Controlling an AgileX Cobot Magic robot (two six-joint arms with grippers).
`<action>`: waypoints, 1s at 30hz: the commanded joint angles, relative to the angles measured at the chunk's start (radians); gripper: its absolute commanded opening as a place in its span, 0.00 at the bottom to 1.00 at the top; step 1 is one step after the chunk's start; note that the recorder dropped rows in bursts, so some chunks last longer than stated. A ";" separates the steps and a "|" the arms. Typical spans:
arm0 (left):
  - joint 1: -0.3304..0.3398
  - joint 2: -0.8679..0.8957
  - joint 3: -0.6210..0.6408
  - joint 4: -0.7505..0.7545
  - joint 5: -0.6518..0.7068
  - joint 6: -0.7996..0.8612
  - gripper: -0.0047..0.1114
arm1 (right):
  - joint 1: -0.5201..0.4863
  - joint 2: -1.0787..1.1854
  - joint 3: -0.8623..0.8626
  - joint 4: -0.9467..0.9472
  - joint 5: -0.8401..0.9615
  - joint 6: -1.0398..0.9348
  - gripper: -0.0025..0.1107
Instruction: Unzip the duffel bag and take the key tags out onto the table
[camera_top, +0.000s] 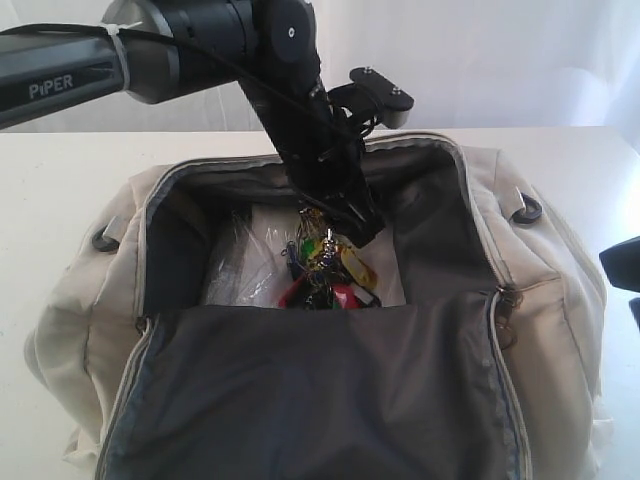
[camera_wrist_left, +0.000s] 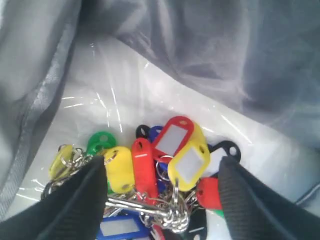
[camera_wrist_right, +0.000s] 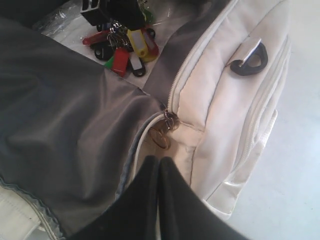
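- Plastic key tags (camera_wrist_left: 172, 150) in red, yellow, green and blue lie bunched on metal rings (camera_wrist_left: 150, 209) in the lower centre of the left wrist view. They rest on crinkled clear film (camera_wrist_left: 115, 100) at the bottom of the duffel bag (camera_top: 560, 300).
- Expect the bunch to be light, hard and smooth. Single tags will likely swivel and slip out of a pinch.
- Take hold across the cluster of rings where the tags join, not on one tag.
- Note that the film beneath looks thin and slick. Close too deep and you may lift it with the bunch.
- Treat the bag as soft. Its unzipped flap of dark lining (camera_top: 320, 400) folds toward the lower edge of the exterior view, and the walls may sag inward.
- Check the left gripper (camera_wrist_left: 161, 167): the jaws stand wide apart, one finger on each side of the bunch, gripping nothing.
- Check the right gripper (camera_wrist_right: 159, 162): the fingers are pressed together and empty, pointing at the bag's corner near the zipper pull (camera_wrist_right: 170, 120).
- Set the tags down on the white table (camera_top: 50, 180) beside the bag.
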 joint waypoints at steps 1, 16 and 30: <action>-0.002 0.002 0.003 -0.001 0.015 -0.100 0.62 | 0.001 -0.004 0.003 -0.003 -0.010 0.005 0.02; 0.000 -0.045 0.009 -0.002 0.035 -0.128 0.62 | 0.001 -0.004 0.003 -0.003 -0.012 0.005 0.02; -0.028 0.092 0.030 -0.031 -0.032 0.074 0.73 | 0.001 -0.004 0.003 -0.004 -0.017 0.003 0.02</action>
